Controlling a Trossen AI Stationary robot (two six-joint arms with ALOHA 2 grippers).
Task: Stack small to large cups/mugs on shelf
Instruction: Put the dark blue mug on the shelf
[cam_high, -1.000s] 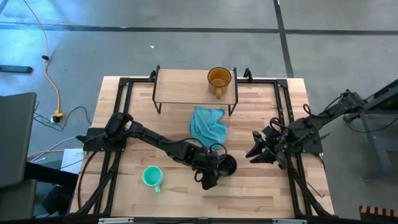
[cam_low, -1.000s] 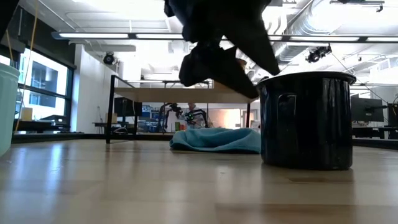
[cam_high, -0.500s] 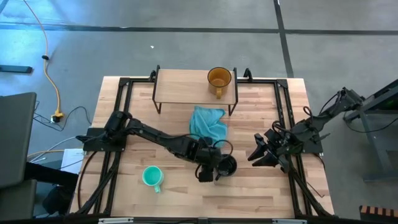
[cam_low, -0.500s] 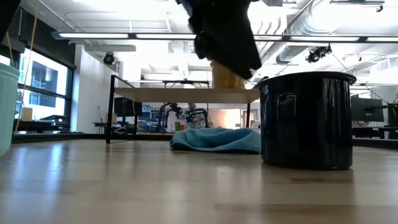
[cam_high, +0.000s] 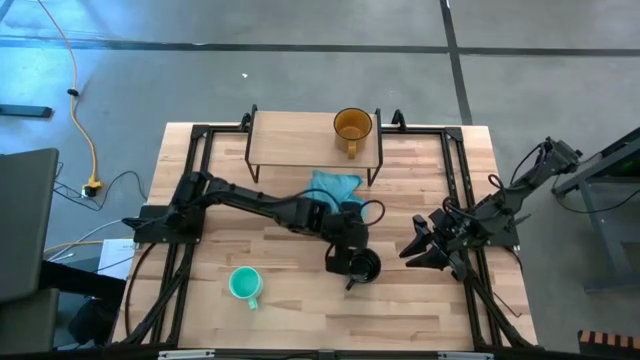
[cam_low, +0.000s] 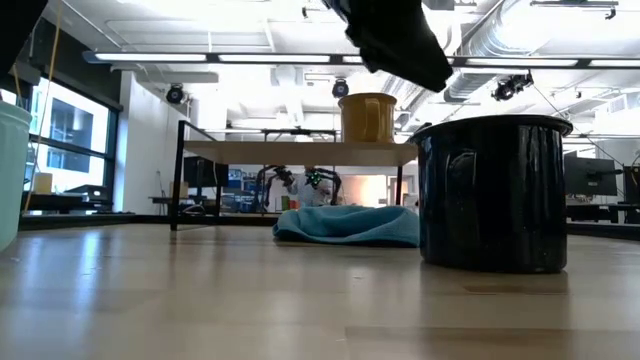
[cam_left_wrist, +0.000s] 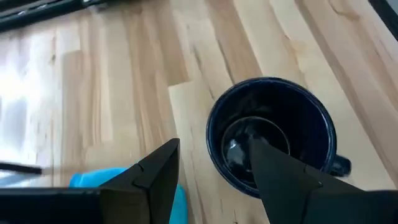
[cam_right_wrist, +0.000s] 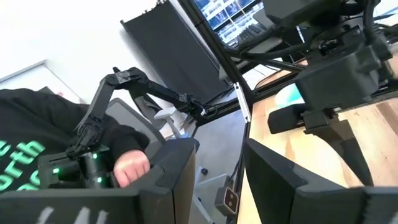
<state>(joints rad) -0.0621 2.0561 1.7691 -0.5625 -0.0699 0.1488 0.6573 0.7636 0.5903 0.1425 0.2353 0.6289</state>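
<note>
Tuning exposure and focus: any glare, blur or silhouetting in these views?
Low view: ceiling strip lights blow out, and the left pincer is a black silhouette above the navy mug, whose glaze mirrors the room. Left wrist view: soft overall, with a highlight inside the navy mug. Right wrist view: near fingers blurred. High view: even light, no glare on the shelf.

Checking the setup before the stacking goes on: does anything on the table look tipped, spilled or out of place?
Nothing is tipped or spilled. The amber mug stands upright on the shelf, and the navy mug and teal mug stand upright on the table. The only stray thing is the crumpled blue cloth in front of the shelf.
</note>
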